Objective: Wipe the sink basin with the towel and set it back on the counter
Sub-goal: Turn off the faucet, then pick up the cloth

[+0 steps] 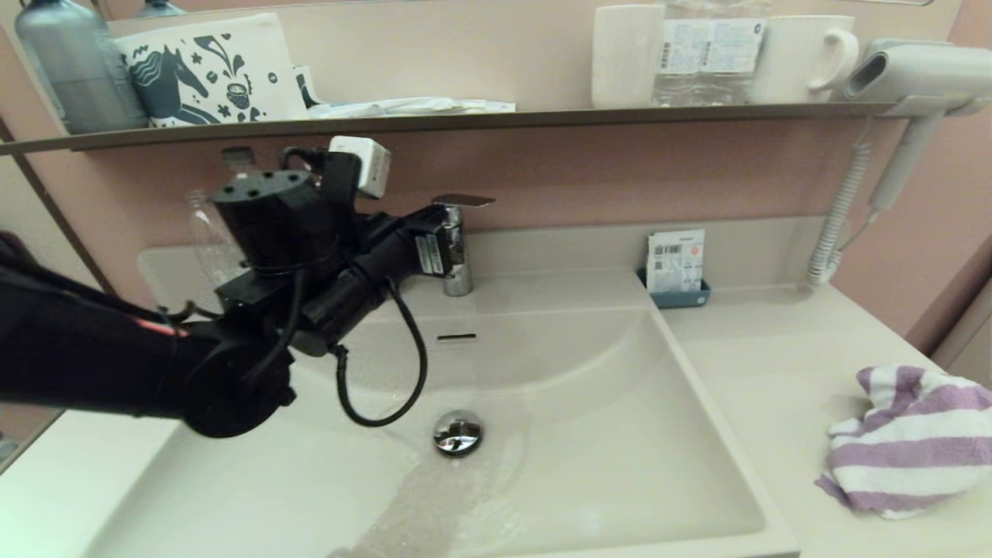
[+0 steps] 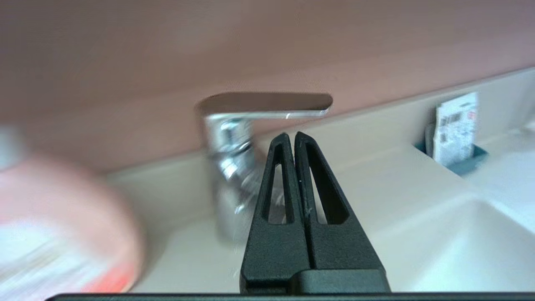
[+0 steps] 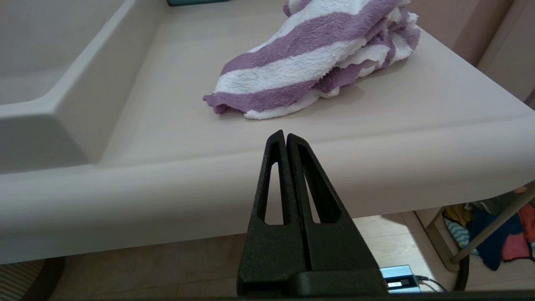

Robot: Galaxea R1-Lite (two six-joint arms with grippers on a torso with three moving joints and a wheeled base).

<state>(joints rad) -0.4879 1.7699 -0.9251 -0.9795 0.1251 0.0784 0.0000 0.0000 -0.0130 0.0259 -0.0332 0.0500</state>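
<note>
Left gripper (image 2: 291, 136): you hold its jaws pressed together at the faucet (image 1: 459, 248), far side of the sink basin (image 1: 589, 403).
Right gripper (image 3: 285, 134): jaws pressed together, empty, off the surface (image 3: 376, 113) near edge.
Towel (image 1: 907, 442): bunched on the right, ready for pickup.

The left gripper (image 2: 291, 136) has its two black fingers pressed together, tips just below the flat lever of the chrome faucet (image 2: 234, 167). From those tips, a small blue holder with a printed card (image 2: 455, 127) stands toward 3 o'clock on the counter (image 2: 376, 167), and a blurred pink object (image 2: 62, 225) lies toward 8 o'clock.
</note>
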